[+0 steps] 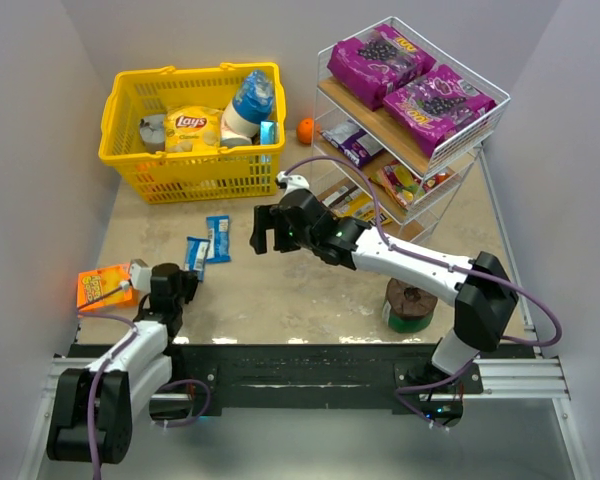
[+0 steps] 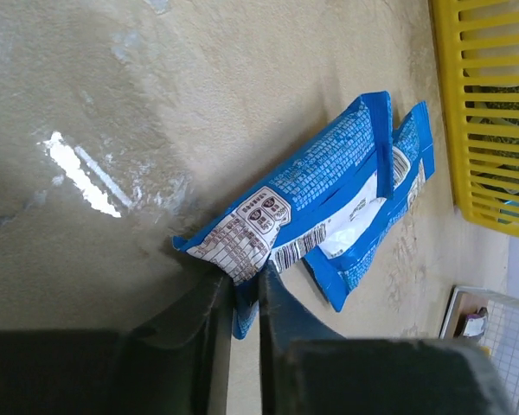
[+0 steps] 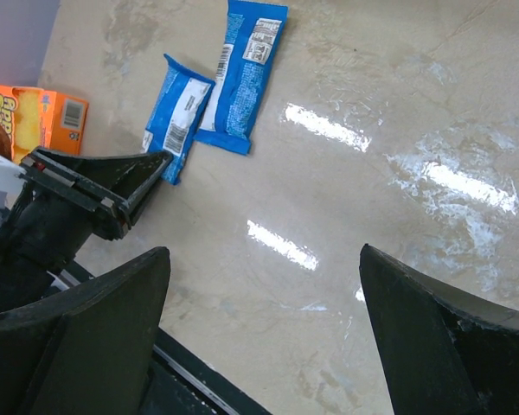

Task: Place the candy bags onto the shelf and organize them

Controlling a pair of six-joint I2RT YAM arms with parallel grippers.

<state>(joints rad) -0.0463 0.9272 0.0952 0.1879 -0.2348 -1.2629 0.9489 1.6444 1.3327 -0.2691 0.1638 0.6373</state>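
Note:
Two blue candy bags lie side by side on the table, the nearer one (image 1: 195, 253) and the farther one (image 1: 218, 238). My left gripper (image 1: 188, 280) is low on the table and shut on the near corner of the nearer blue bag (image 2: 329, 181), with the bag's edge pinched between the fingers (image 2: 281, 311). The second blue bag (image 2: 398, 199) lies beside it. My right gripper (image 1: 270, 228) is open and empty, hovering above the table right of the bags (image 3: 242, 73). The shelf (image 1: 485, 120) holds two purple bags (image 1: 378, 58) on top and smaller packets lower down.
A yellow basket (image 1: 130, 160) with a Lay's bag (image 1: 192, 125) and a bottle stands at the back left. An orange box (image 1: 100, 288) lies left of my left gripper. A tape roll (image 1: 410, 305) sits front right. An orange ball (image 1: 305, 130) lies by the shelf.

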